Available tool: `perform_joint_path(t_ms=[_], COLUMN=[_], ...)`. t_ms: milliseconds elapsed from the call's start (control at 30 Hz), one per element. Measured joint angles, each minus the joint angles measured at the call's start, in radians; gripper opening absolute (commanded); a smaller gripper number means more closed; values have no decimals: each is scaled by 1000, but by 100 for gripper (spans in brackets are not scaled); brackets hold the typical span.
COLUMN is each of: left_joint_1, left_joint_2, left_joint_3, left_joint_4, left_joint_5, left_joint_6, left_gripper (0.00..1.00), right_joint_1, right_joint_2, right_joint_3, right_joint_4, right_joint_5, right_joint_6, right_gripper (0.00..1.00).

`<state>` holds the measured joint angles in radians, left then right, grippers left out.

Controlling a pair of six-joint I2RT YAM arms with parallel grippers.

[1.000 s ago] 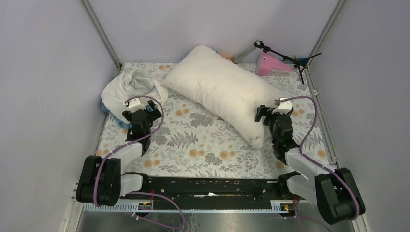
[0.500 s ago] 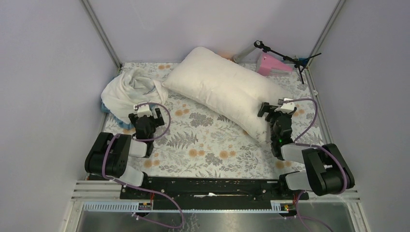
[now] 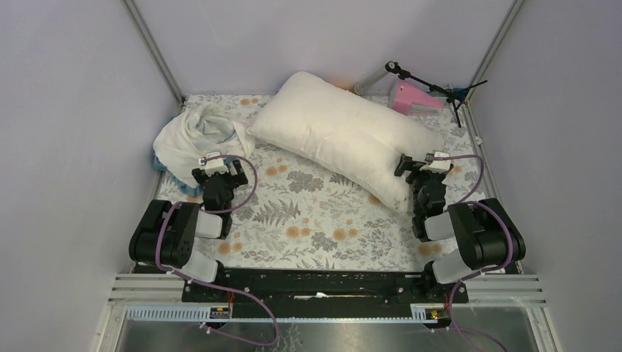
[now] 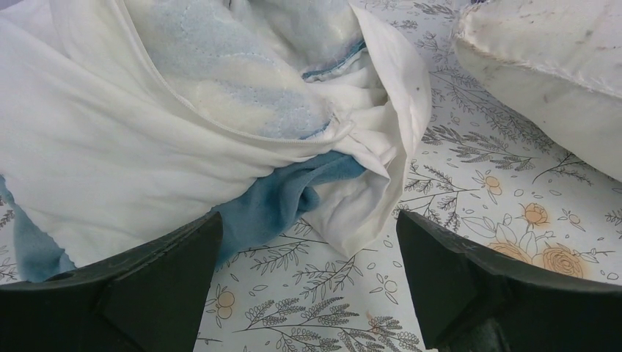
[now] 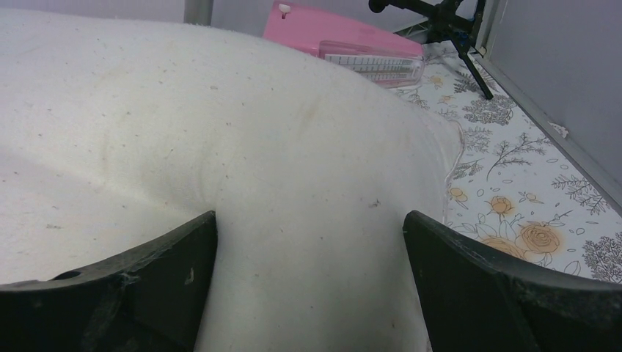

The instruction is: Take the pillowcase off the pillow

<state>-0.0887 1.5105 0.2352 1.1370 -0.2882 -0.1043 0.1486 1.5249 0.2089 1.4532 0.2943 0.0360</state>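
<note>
The plain cream pillow [image 3: 345, 136] lies bare and slanted across the back of the floral cloth, from back centre to the right. The pillowcase [image 3: 194, 136] is a crumpled white and blue heap at the back left, apart from the pillow. My left gripper [image 3: 218, 169] is open just short of the heap; in the left wrist view the pillowcase [image 4: 147, 147] lies ahead of the left gripper [image 4: 306, 220] and the pillow's [image 4: 557, 73] corner is at the top right. My right gripper [image 3: 423, 167] is open at the pillow's near right end. The pillow [image 5: 220, 110] fills the space ahead of the right gripper [image 5: 308, 216].
A pink object [image 3: 414, 99] and a small black tripod stand [image 3: 434, 88] sit at the back right corner, also seen as pink object [image 5: 345, 44] and stand [image 5: 447, 18]. Grey walls close in on three sides. The floral cloth [image 3: 308, 220] covers the table.
Both arms have changed pose, elbows raised. The right gripper has drawn slightly right and the pillow's near end has shifted with it. The pillowcase heap has not moved.
</note>
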Motion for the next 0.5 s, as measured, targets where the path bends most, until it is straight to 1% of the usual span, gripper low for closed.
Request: perform_joint_path(t_ms=[500], left_joint_1=[0], left_joint_2=[0], left_joint_3=[0], left_joint_4=[18], left_joint_5=[0], left_joint_6=[0], left_gripper=[99], right_joint_1=[-4], right_joint_2=[4], right_joint_3=[-2], right_joint_4=[14], right_joint_5=[-8], right_joint_6=[1], right_gripper=[100])
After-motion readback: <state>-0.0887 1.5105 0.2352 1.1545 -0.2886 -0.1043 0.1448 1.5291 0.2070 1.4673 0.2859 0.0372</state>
